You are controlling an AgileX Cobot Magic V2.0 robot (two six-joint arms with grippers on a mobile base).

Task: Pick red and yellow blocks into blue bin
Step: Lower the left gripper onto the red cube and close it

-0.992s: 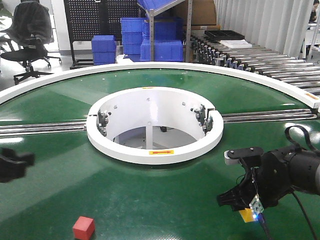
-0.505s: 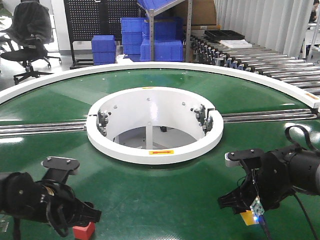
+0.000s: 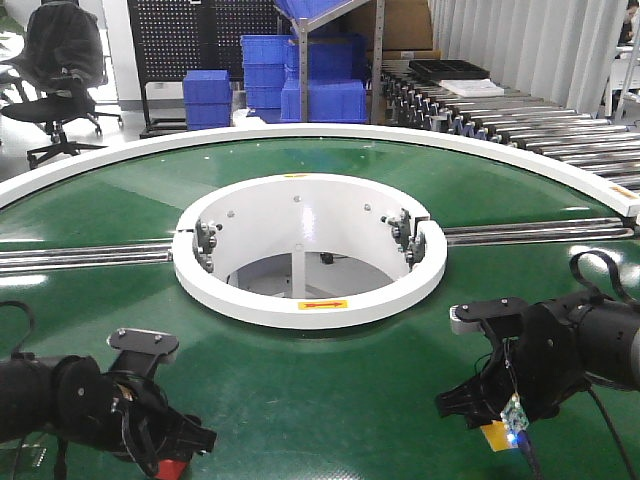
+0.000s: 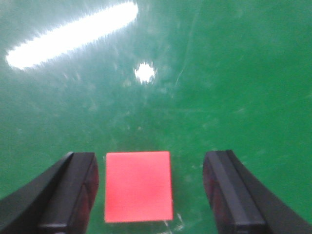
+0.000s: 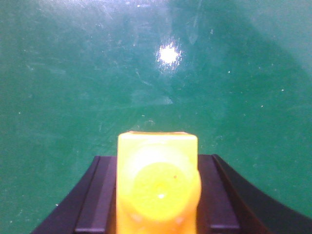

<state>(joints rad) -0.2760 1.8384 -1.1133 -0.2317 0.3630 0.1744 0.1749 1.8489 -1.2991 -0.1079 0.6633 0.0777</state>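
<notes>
Shifting since a second ago: the left arm, then only at the frame's edge with the red cube (image 3: pixel 172 468) in plain sight, now lies low over the green table (image 3: pixel 330 390) with the left pincer (image 3: pixel 178 447) on top of the cube, so that only a red sliver shows beneath it in the front view. Half a second ago the same arm sat a little further back. The right arm has barely changed.

- Left pincer (image 4: pixel 148 165), wrist view: jaws spread wide, pointing down at the table. The red cube (image 4: pixel 139 186) sits between them, just beside the left finger (image 4: pixel 73 190) and well clear of the right one.
- Right pincer (image 3: pixel 478 405): reaches in low from the right, angled down, wrist cable looped above it. Jaws are pressed against a yellow brick (image 3: pixel 492 433).
- Right wrist view: the yellow brick (image 5: pixel 158 180) fills the gap of the right pincer (image 5: pixel 158 161), one round stud facing the camera. It is held clear of the table.
</notes>
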